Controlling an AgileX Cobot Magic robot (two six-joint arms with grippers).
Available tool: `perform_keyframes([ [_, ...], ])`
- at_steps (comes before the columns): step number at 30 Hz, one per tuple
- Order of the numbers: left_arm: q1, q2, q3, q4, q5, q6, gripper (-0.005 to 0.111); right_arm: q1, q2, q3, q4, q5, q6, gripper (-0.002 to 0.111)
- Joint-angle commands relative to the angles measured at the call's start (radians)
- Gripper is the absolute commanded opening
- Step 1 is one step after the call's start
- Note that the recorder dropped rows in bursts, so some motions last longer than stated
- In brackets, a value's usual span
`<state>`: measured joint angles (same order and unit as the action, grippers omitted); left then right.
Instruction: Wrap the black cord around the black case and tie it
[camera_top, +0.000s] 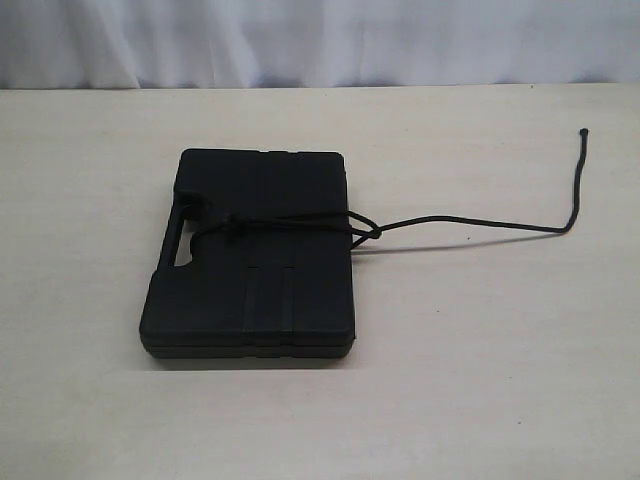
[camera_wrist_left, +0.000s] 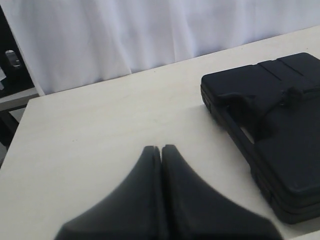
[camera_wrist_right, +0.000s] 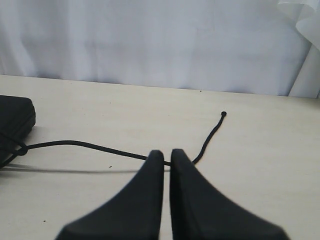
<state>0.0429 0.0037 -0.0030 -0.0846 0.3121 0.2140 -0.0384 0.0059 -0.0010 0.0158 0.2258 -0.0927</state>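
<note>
Case (camera_top: 250, 250) lies flat near the middle of the table (camera_top: 480, 380), a little toward its left edge, with the handle slot (camera_top: 187, 235) on the side facing that edge. The cord (camera_top: 470, 222) crosses the lid about midway, from a knot (camera_top: 228, 224) just beside the slot to a small loop (camera_top: 368, 230) at the opposite side of the case; whether it passes underneath cannot be told. From the loop the free length runs over the table toward the right edge, then bends toward the edge by the curtain (camera_top: 320, 40) and ends in a knotted tip (camera_top: 584, 131) near that right corner. The left gripper (camera_wrist_left: 161, 148) has its fingers pressed together with nothing between them and hangs over bare table, apart from the handle side of the case. The right gripper (camera_wrist_right: 167, 152) is closed to a thin slit and holds nothing; the cord lies on the table beyond its fingertips, passing behind them in the right wrist view.
</note>
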Motion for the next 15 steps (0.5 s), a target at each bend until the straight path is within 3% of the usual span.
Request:
perform_keyframes([
  [1, 0.017, -0.004, 0.003, 0.002, -0.007, 0.001, 0.0, -0.006, -0.006, 0.001, 0.003, 0.005, -0.004, 0.004],
  [15, 0.015, -0.004, 0.003, -0.005, -0.007, 0.001, 0.0, -0.006, -0.006, 0.001, 0.003, 0.005, -0.004, 0.004],
])
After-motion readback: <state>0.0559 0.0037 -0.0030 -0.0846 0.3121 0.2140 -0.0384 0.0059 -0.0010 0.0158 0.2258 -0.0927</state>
